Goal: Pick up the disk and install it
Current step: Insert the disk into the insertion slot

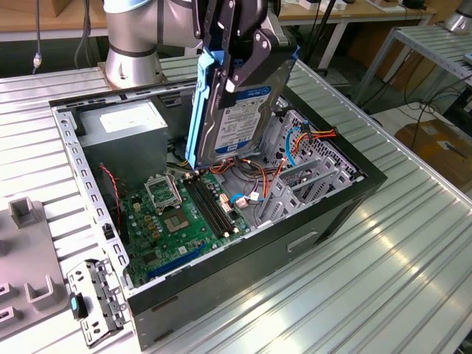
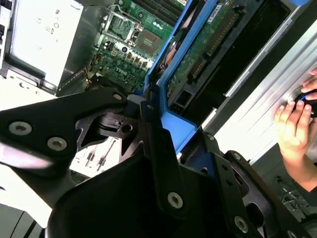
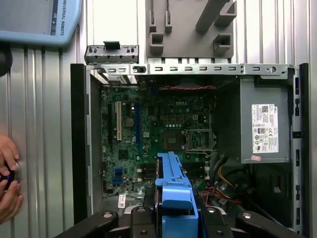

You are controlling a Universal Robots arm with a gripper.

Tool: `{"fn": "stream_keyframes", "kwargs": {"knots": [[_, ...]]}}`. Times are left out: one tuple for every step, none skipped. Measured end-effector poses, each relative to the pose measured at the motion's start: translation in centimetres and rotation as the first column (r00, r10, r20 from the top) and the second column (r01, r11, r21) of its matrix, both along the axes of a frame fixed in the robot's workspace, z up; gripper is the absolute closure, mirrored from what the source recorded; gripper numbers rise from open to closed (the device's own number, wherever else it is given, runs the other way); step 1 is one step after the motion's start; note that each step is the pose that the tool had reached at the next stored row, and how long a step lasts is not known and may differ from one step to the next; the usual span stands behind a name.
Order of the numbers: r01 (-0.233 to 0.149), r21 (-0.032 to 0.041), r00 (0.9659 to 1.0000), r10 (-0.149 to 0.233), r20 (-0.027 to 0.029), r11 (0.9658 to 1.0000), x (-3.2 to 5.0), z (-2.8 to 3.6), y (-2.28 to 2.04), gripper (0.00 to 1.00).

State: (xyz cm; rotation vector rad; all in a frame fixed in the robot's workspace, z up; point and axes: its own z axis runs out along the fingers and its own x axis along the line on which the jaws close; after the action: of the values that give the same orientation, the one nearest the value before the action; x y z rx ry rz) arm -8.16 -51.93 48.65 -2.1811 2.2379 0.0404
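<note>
My gripper clamps the disk on edge, long axis vertical, above the open computer case.

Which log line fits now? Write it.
gripper: shut on disk | disk: upright, above open computer case | install: not seated | hand: beside case

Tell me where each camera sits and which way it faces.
Exterior view: off the arm, raised, looking down slantwise into the open computer case; shows the arm's base and the gripper shut on the disk.
First wrist view: on the arm, looking straight down into the case past the disk's blue bracket; gripper links show.
Second wrist view: on the arm, looking along the disk's edge toward the motherboard; gripper links show.
Shared: both wrist views catch a person's hand beside the case.
</note>
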Motion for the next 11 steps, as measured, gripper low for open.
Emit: {"fn": "stream_keyframes", "kwargs": {"knots": [[0.0,0.0003,1.0,0.0,0.0002,1.0,0.09,-0.04,-0.01,0.63],[0.0,0.0005,1.0,0.0,0.0002,1.0,0.19,-0.05,-0.01,0.63],[0.0,0.0003,1.0,0.0,0.0001,1.0,0.37,-0.05,-0.01,0.63],[0.0,0.0003,1.0,0.0,0.0001,1.0,0.81,-0.07,-0.01,0.63],[0.0,0.0003,1.0,0.0,0.0001,1.0,1.11,-0.08,-0.01,0.63],[0.0,0.0002,1.0,0.0,0.0001,1.0,1.41,-0.09,-0.01,0.63],[0.0,0.0002,1.0,0.0,0.0001,1.0,1.89,-0.11,-0.01,0.63],[0.0,0.0002,1.0,0.0,0.0001,1.0,2.25,-0.13,-0.01,0.63],[0.0,0.0002,1.0,0.0,0.0001,1.0,2.53,-0.14,-0.01,0.63],[0.0,0.0,1.0,0.0,0.0,1.0,2.84,-0.15,-0.01,0.63],[0.0,0.0,1.0,0.0,0.0001,1.0,3.16,-0.16,-0.01,0.63]]}}
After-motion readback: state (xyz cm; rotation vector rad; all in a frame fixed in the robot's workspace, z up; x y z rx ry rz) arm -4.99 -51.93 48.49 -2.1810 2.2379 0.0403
